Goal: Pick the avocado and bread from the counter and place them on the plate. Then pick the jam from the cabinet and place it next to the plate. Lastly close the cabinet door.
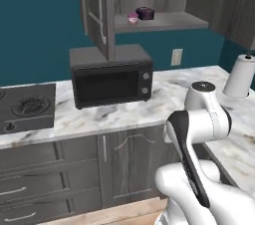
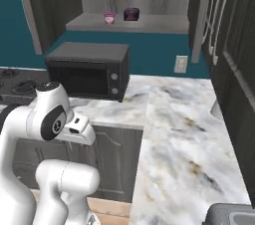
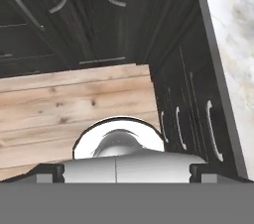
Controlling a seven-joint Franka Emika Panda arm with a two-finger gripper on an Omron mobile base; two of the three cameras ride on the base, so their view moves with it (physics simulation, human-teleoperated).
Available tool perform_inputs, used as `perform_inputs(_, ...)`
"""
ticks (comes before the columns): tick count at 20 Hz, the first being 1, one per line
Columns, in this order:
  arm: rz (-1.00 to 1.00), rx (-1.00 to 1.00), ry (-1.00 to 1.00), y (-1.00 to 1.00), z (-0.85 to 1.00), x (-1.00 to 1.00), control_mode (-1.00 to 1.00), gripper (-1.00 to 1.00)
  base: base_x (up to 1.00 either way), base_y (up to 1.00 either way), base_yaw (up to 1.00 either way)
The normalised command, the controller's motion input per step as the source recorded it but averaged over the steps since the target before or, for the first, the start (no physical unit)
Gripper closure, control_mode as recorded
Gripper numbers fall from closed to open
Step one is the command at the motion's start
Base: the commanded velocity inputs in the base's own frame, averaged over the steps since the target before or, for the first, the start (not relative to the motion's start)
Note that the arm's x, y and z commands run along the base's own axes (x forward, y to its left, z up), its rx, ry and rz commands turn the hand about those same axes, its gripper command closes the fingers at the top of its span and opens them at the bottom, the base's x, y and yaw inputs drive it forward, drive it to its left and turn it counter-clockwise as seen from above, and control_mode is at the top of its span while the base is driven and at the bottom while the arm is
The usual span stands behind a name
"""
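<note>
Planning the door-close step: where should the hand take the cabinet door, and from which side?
Take the door by its long vertical bar handle, near mid-height. It stands off the panel, so open fingers can straddle it side to side. The door hangs swung open over the microwave, so come at its handle face, probably from the stove side.

We look from two cameras behind the arm, both facing forward and down over the bench [image 1: 124,114]. The left one sees the arm [image 1: 199,134] at lower right and meets the microwave [image 1: 110,82] nearly head-on, at middling range. The right one has the arm at lower left and looks along the bench's side run toward the same corner. Both share the microwave, the open cabinet [image 1: 149,0] and the wall outlet [image 1: 176,56]. The hand camera points steeply down — wood floor [image 3: 64,104] and low cupboards [image 3: 188,119] below, seen close.
</note>
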Motion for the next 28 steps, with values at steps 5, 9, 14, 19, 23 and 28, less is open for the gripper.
perform_inputs(5, 0.0, 0.0, 0.0, 0.0, 0.0, 0.0, 1.0, -1.0, 0.0, -0.5, 0.22)
perform_inputs(9, 0.0, 0.0, 0.0, 0.0, 0.0, 0.0, 1.0, -1.0, 0.0, -0.25, 0.1)
perform_inputs(14, 0.0, 0.0, 0.0, 0.0, 0.0, 0.0, 1.0, -1.0, 0.1, -0.07, 0.0)
perform_inputs(19, 0.0, 0.0, 0.0, 0.0, 0.0, 0.0, 1.0, -1.0, 0.49, -0.2, 0.0)
perform_inputs(23, 0.0, 0.0, 0.0, 0.0, 0.0, 0.0, 1.0, -1.0, 0.61, -0.12, 0.0)
perform_inputs(28, 0.0, 0.0, 0.0, 0.0, 0.0, 0.0, 1.0, -1.0, 0.64, -0.03, 0.0)
